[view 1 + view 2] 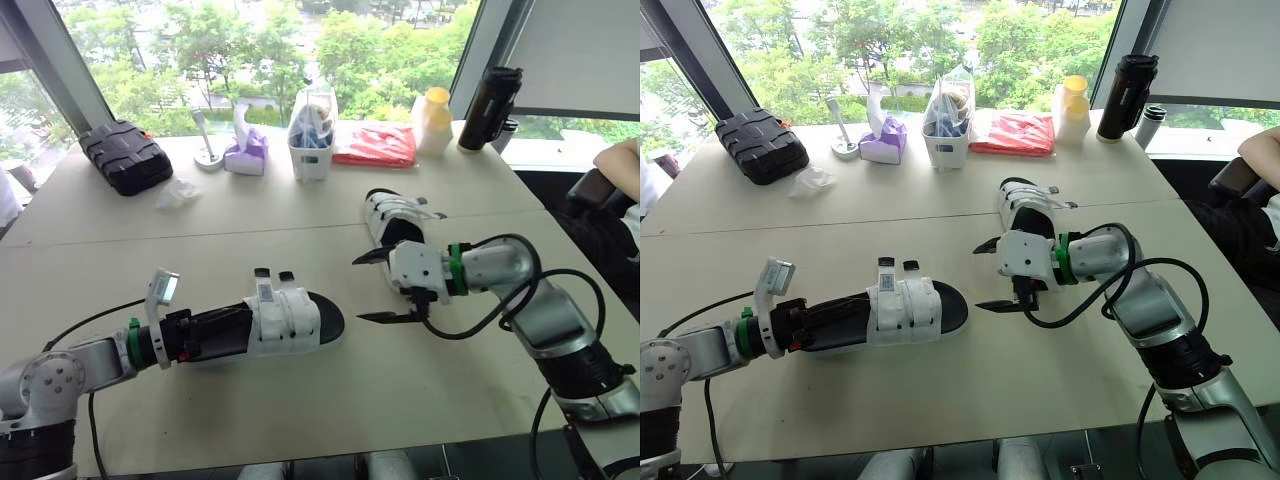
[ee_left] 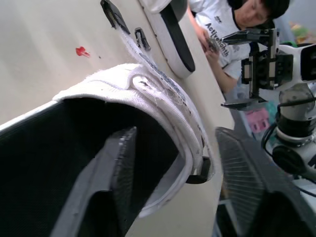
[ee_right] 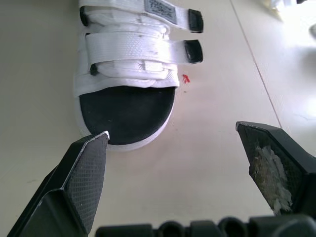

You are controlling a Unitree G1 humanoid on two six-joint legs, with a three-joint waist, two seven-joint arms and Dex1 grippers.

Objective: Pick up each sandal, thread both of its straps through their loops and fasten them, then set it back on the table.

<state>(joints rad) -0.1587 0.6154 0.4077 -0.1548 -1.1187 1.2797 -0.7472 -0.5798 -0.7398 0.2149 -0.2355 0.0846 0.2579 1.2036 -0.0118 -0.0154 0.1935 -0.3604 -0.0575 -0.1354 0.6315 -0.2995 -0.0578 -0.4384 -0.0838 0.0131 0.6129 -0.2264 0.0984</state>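
A white-strapped sandal with a black footbed (image 1: 295, 320) lies flat on the table in front of me, both straps across it, their black tips (image 3: 193, 51) sticking out to one side. My left gripper (image 1: 225, 332) reaches in from its heel. One finger (image 2: 116, 177) is over the footbed, short of the straps, and the other (image 2: 242, 182) is outside the sandal's side, so the jaws stand apart. My right gripper (image 1: 378, 288) hovers open just right of that sandal's toe, holding nothing. The second sandal (image 1: 395, 215) lies behind it.
Along the far edge stand a black case (image 1: 125, 155), a purple tissue box (image 1: 245, 150), a white basket (image 1: 312, 140), a red packet (image 1: 375, 145), a yellow bottle (image 1: 432, 120) and a black flask (image 1: 490, 95). A person (image 1: 620, 160) sits at the right.
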